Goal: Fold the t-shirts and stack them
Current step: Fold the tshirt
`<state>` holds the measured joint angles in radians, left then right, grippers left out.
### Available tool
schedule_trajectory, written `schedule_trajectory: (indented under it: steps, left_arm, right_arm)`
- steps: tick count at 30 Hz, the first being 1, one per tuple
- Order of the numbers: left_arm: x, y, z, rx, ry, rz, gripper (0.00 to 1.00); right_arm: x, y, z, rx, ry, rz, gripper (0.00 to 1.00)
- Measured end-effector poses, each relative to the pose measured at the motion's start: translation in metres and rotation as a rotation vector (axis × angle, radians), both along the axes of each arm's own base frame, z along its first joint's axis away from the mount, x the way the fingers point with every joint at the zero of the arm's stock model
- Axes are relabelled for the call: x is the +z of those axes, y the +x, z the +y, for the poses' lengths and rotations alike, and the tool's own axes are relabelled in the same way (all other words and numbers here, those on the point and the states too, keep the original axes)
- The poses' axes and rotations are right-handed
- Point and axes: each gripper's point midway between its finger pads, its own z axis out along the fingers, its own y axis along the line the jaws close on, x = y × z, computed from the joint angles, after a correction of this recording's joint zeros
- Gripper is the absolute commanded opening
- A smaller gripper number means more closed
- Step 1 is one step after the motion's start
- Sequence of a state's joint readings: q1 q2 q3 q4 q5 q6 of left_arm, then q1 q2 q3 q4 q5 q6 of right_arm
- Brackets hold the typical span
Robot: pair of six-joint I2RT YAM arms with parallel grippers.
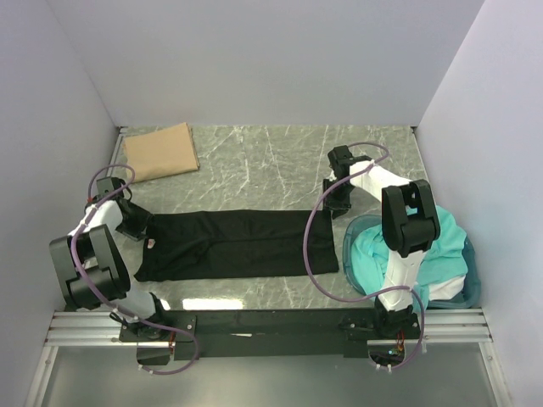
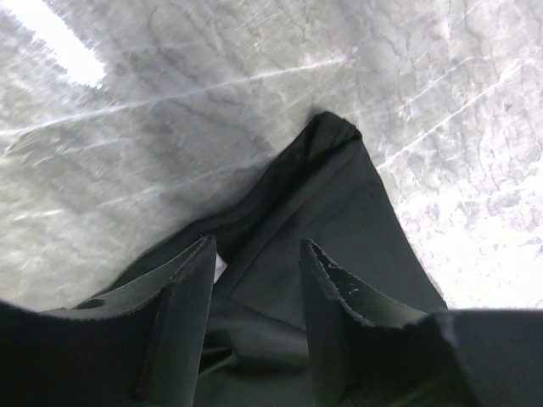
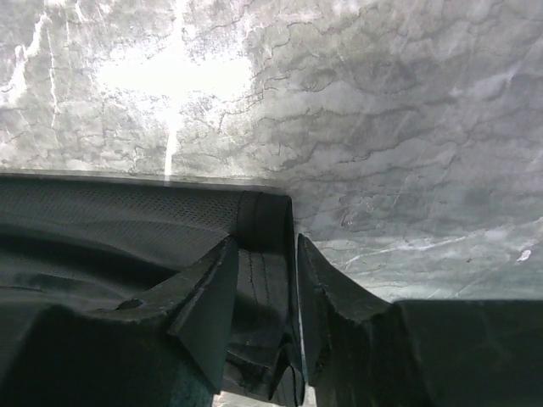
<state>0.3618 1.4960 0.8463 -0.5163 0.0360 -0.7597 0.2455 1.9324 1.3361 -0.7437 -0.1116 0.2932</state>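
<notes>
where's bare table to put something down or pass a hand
Widest bare table: the far strip behind the black t-shirt, from the tan t-shirt to the right arm. A thin strip runs between it and the near rail. Crowded: both shirt ends, where the left claw and right claw sit, and the near right corner, filled by the tub of teal t-shirts.

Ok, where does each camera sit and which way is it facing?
Top: above and behind the bases, looking down at the table; both arms, black shirt, tan shirt, tub.
Left wrist: on left arm, facing down past left gripper at the shirt's left end.
Right wrist: on right arm, facing down past right gripper at its right hem.
Shared: all show the black shirt.
</notes>
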Motion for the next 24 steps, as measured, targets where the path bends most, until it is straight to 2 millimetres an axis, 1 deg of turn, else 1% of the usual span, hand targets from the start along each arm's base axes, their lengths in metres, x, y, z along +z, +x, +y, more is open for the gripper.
schedule_trajectory:
  steps: [4,7,8,9,10,11,12,13,14,15,20,24]
  left_arm:
    - [-0.008,0.003,-0.001,-0.004,-0.015,0.008,0.46]
    - [-0.015,0.005,-0.002,-0.005,-0.028,0.020,0.32]
    - [-0.015,0.006,-0.001,-0.006,-0.029,0.017,0.26]
    - [-0.016,0.008,-0.001,-0.007,-0.029,0.013,0.22]
    - [-0.017,0.009,0.000,-0.010,-0.028,0.013,0.18]
    - [-0.017,0.010,0.000,-0.011,-0.030,0.012,0.10]
    - [-0.018,0.012,0.000,-0.012,-0.029,0.011,0.06]
    - [-0.018,0.013,0.001,-0.015,-0.030,0.010,0.02]
    - [-0.018,0.015,0.001,-0.017,-0.030,0.007,0.01]
    - [-0.017,0.017,0.002,-0.020,-0.028,0.004,0.01]
    - [-0.017,0.028,0.005,-0.030,-0.030,-0.004,0.01]
    - [-0.016,0.044,0.012,-0.051,-0.018,-0.009,0.01]
  right_arm:
    - [0.000,0.001,0.001,-0.001,0.014,0.001,0.35]
    - [-0.001,0.001,0.002,-0.001,0.022,0.002,0.28]
    - [-0.001,0.001,0.002,-0.002,0.025,0.004,0.23]
    - [-0.002,0.001,0.002,0.000,0.027,0.006,0.20]
    - [-0.004,0.001,0.002,-0.002,0.029,0.010,0.15]
    - [-0.005,0.001,0.002,-0.003,0.030,0.014,0.13]
    - [-0.006,0.001,0.002,-0.004,0.034,0.019,0.10]
    - [-0.006,0.002,0.002,-0.006,0.040,0.020,0.03]
    - [-0.006,0.002,0.002,-0.007,0.044,0.019,0.00]
    - [-0.005,0.003,0.002,-0.009,0.049,0.020,0.00]
    - [-0.005,0.006,0.001,-0.022,0.064,0.023,0.00]
    - [-0.004,0.009,-0.005,-0.046,0.066,0.021,0.00]
